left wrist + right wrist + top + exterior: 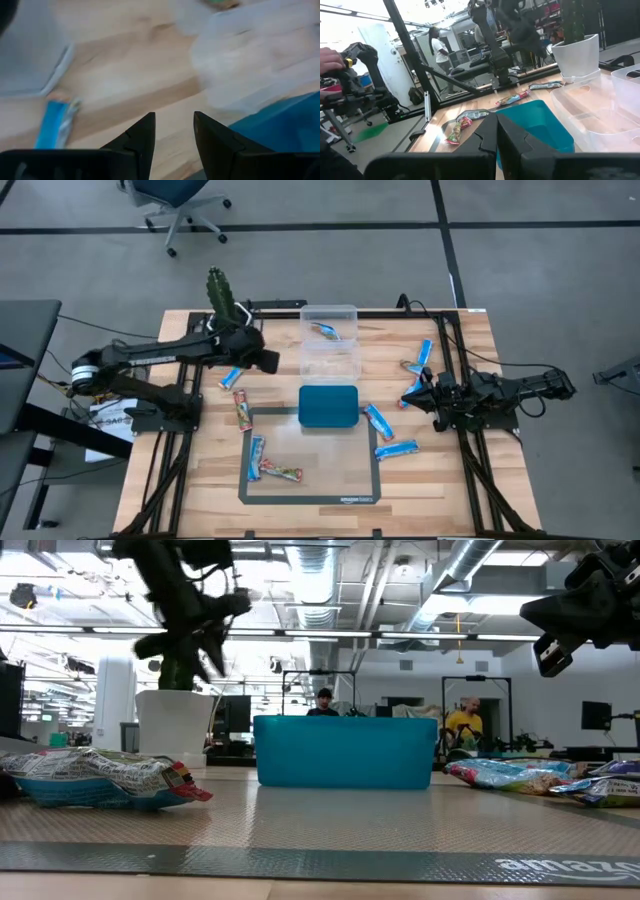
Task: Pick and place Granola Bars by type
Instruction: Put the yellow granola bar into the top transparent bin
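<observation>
Left gripper [268,361] sits above the table's far-left part, just left of the clear plastic box [330,340]; fingers [140,140] slightly spread, nothing between them. Blue bar [230,378] lies just in front of it on the wood; a multicoloured bar [242,410] a bit nearer the front.

Right gripper [425,393] hangs near the right edge; fingers [487,135] pressed together, empty. Two blue bars [422,356] lie beside it toward the far edge, two more [378,421] toward the front, at the right edge of the grey mat [310,498].

Teal tray [329,406] sits mid-table on the mat's far edge, empty as far as the high view shows. The box behind it holds one bar [324,331], type unclear. A blue bar [255,458] and a multicoloured one [282,472] lie on the mat's front-left corner.
</observation>
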Controlling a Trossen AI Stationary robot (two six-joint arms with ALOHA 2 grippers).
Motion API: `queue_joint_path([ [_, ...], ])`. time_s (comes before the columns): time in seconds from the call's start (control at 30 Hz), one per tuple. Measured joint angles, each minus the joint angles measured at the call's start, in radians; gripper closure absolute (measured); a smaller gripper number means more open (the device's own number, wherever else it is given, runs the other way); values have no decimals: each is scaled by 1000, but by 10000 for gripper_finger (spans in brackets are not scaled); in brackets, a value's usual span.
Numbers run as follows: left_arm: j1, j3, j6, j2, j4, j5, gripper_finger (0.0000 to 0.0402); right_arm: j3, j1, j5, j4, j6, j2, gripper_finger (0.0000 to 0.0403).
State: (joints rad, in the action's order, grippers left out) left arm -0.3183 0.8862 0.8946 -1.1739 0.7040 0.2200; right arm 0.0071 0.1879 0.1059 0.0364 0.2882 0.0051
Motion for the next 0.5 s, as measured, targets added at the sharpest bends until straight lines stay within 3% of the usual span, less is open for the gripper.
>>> queue_joint_path([
  [0.3,4,-145,99,205,188,36,276,0,0,1,0,0,0,403],
  [0.5,4,-222,96,256,260,40,276,0,0,1,0,0,0,403],
])
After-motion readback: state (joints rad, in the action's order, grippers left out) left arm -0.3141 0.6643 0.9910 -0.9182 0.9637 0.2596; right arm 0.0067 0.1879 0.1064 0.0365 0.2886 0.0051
